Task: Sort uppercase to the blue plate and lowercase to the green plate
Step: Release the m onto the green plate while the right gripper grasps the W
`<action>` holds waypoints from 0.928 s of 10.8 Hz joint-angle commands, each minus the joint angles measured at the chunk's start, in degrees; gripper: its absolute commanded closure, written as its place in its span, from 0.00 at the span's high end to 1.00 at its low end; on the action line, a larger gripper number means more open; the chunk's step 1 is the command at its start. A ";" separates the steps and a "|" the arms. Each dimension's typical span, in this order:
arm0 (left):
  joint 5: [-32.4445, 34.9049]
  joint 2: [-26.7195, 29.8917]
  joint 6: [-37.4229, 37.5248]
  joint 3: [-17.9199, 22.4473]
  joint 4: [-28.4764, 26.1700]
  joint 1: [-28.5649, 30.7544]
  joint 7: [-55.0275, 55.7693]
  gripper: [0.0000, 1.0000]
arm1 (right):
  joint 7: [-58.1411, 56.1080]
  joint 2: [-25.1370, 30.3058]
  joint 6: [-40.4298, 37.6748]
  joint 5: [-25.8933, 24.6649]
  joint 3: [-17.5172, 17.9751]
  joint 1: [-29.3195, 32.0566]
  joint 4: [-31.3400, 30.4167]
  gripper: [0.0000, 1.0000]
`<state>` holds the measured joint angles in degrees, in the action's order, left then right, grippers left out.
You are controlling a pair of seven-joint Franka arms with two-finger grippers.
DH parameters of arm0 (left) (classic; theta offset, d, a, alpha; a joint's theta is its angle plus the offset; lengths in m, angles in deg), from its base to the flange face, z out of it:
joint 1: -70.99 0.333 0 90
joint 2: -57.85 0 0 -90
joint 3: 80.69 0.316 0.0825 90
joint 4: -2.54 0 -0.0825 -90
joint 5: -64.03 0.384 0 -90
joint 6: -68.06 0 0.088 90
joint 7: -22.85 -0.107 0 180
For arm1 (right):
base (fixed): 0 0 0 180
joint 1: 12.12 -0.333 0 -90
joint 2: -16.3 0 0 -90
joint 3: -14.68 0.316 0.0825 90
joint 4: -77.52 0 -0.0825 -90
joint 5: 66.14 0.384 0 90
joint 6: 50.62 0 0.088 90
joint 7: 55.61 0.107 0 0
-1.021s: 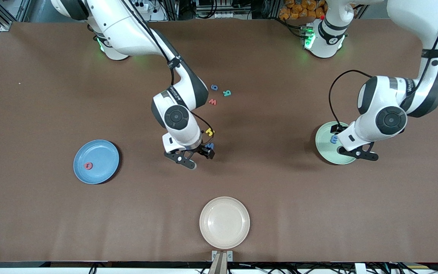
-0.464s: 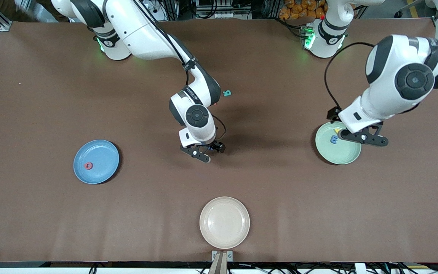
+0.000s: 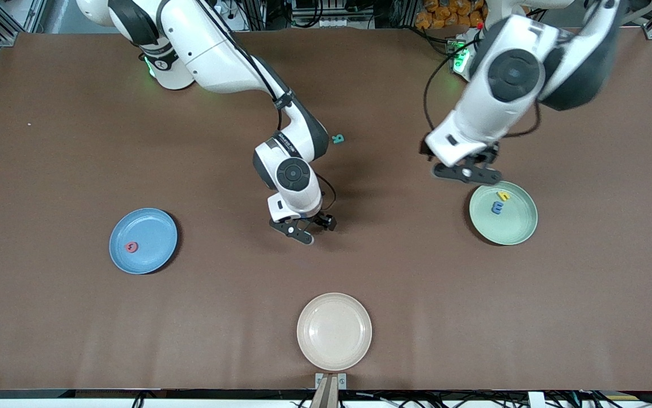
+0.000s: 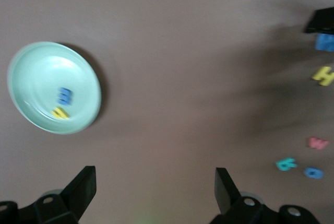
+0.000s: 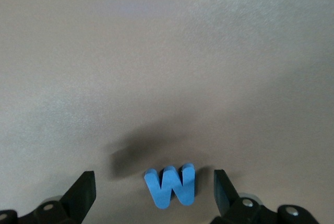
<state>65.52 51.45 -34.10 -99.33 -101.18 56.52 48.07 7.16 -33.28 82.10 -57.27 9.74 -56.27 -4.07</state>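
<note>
My right gripper (image 3: 303, 228) hangs low and open around the blue W (image 5: 171, 186), which lies flat between its fingers, untouched. My left gripper (image 3: 465, 170) is open and empty, over bare table beside the green plate (image 3: 516, 224). A yellow h (image 3: 503, 195) and a blue m (image 3: 497, 208) lie in that plate. The blue plate (image 3: 153, 232) holds the pink-red Q (image 3: 131, 246). The teal R (image 3: 337, 138) lies by the right forearm. The left wrist view shows the yellow H (image 4: 323, 75), red w (image 4: 317, 142) and blue g (image 4: 313, 172) on the table.
A cream plate (image 3: 334, 331) stands near the table's front edge, nearer to the camera than the right gripper. The right arm's forearm hides several letters in the front view.
My left gripper has risen off the green plate and swung toward the table's middle, leaving the yellow h in the plate. My right gripper shifted slightly and settled over the blue W.
</note>
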 commanded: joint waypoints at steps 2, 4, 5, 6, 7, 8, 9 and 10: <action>0.09 0.24 -1.28 -8.58 -0.86 0.06 12.29 1.00 | 0.16 -1.83 1.40 0.62 -0.24 -1.12 1.43 1.00; 1.49 0.16 -3.21 -12.37 -2.00 -0.20 16.96 1.00 | 0.16 -1.83 1.49 0.62 -0.24 -1.20 1.43 1.00; 1.58 0.16 -5.05 -13.69 -3.14 -0.29 18.45 1.00 | 0.08 -1.83 1.49 0.53 -0.24 -1.21 1.34 0.70; 1.58 0.16 -6.46 -14.14 -3.84 -0.29 19.25 1.00 | 0.07 -1.83 1.49 0.53 -0.33 -1.29 1.34 0.15; 1.58 0.07 -7.87 -14.49 -4.89 -0.47 19.61 1.00 | 0.07 -1.83 1.49 0.36 -0.33 -1.73 1.34 0.00; 1.58 0.07 -9.19 -14.84 -5.77 -0.64 19.87 1.00 | 0.07 -1.83 1.75 -0.08 -0.33 -1.91 1.26 0.00; 1.58 0.07 -10.68 -14.93 -6.57 -0.73 19.96 1.00 | -0.01 -1.83 2.54 -0.78 -0.33 -1.91 0.99 0.00; 1.58 -0.02 -11.83 -15.02 -7.18 -0.99 19.96 1.00 | -0.27 -1.83 2.72 -0.96 -0.33 -1.91 0.90 0.00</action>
<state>65.90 51.27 -43.84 -113.85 -107.19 55.79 66.44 7.00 -33.87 83.59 -57.56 9.68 -57.61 -3.25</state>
